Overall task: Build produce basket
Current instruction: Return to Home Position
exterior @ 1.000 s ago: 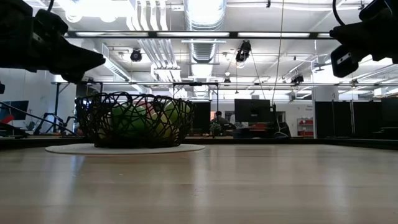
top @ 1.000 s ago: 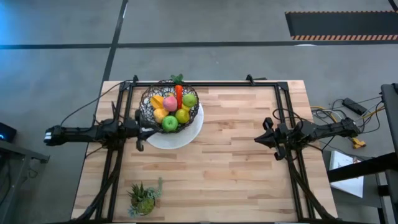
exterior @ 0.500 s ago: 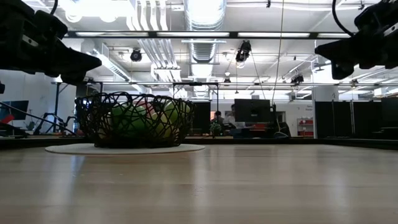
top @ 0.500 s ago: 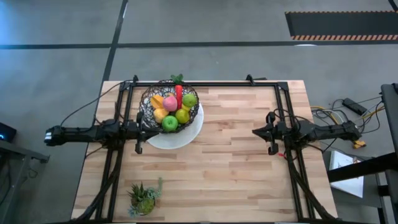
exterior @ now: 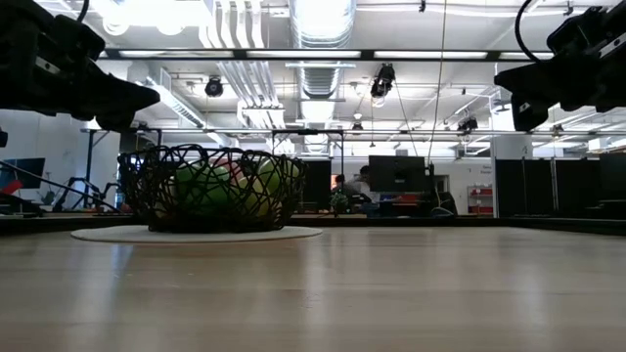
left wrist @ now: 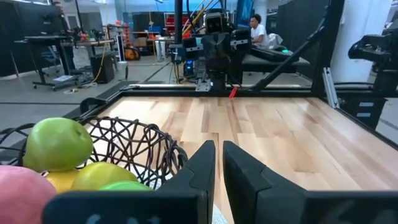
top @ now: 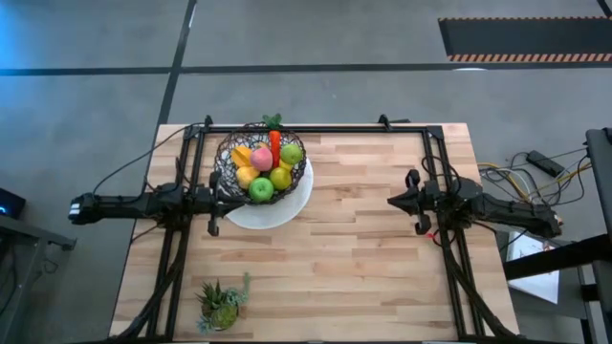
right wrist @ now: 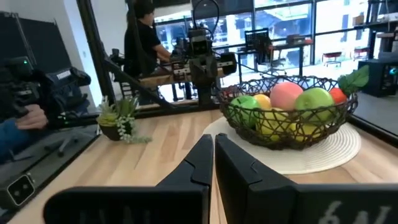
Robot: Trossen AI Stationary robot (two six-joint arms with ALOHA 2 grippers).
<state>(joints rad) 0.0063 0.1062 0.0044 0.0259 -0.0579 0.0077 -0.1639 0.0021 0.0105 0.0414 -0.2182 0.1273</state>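
The basket stands on the white plate, upper left of the table in the high view. The produce lies heaped inside it, and no loose piece shows on the boards. Loading is judged complete.

The left gripper sits just beside the basket's left edge, fingers closed to a narrow slit and holding nothing. The right gripper sits centre right, well apart from the basket, also closed and empty.

Judged remaining: bring both arms to rest. The potted plant, lower left, is not part of the load.
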